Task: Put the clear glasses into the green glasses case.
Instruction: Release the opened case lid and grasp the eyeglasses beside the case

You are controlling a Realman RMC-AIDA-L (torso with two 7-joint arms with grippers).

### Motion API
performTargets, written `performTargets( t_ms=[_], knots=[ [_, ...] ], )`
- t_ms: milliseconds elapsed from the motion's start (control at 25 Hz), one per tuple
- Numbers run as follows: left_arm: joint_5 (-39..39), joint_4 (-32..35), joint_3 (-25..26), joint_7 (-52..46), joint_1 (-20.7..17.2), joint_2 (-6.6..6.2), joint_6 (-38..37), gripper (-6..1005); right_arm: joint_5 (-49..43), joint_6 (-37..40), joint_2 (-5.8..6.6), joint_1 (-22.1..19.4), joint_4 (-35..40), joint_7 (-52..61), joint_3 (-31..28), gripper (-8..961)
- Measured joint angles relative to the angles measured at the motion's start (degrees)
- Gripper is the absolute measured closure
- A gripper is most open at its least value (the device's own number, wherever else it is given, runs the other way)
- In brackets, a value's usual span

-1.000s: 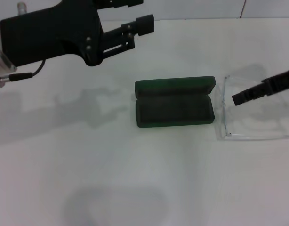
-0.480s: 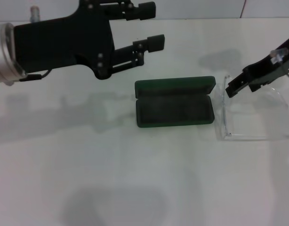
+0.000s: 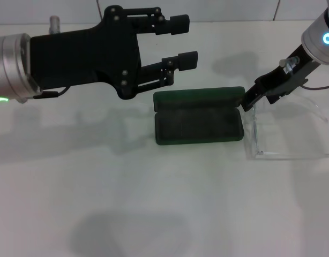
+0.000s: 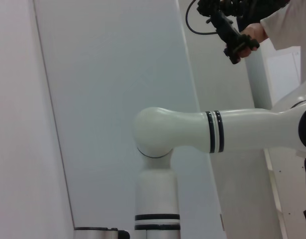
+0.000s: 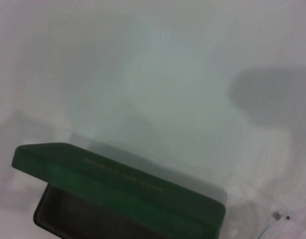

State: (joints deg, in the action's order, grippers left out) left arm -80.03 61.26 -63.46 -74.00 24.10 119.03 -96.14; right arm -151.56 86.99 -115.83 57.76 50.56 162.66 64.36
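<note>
Since half a second ago the right gripper (image 3: 250, 101) is shifting inward toward the case, now hanging at the top corner of the clear glasses' lens, right by the lid's end; the left gripper (image 3: 187, 42) is also sliding further over the white table (image 3: 154, 214) toward the middle.

Fully transparent plastic wraparound clear glasses (image 3: 285, 144) are lying flat on the table just below and outward of the right gripper, temple arms pointing away from the case, lens edge just beside the case's end. Whether the right gripper's spread dark fingertips are touching the lens corner cannot be told.

Dark green rectangular hard glasses case (image 3: 199, 124) is sitting open just inward of the right gripper, lid (image 3: 199, 97) tipped back, dark lining showing. In the right wrist view the same case (image 5: 123, 191) is showing gold lettering along the lid.

Left gripper is hovering above and behind the case's far-left corner, black fingers (image 3: 178, 22) spread apart, holding nothing. Left wrist view is showing a white robot arm (image 4: 203, 132) against a wall and a person holding a black gripper device.
</note>
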Motion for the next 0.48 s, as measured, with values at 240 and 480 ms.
performTargets(
  t_ms=[240, 480],
  knots=[
    [0.0, -0.17, 0.24, 0.17, -0.21, 0.19, -0.01, 516, -0.17, 0.02, -0.07, 0.36, -3.54, 0.03, 0.22, 259],
    [0.03, -2.52, 0.12, 1.16, 0.15, 0.34, -0.01, 518, -0.24, -0.78, -0.21, 0.68, -5.15, 0.05, 1.72, 265]
  ],
)
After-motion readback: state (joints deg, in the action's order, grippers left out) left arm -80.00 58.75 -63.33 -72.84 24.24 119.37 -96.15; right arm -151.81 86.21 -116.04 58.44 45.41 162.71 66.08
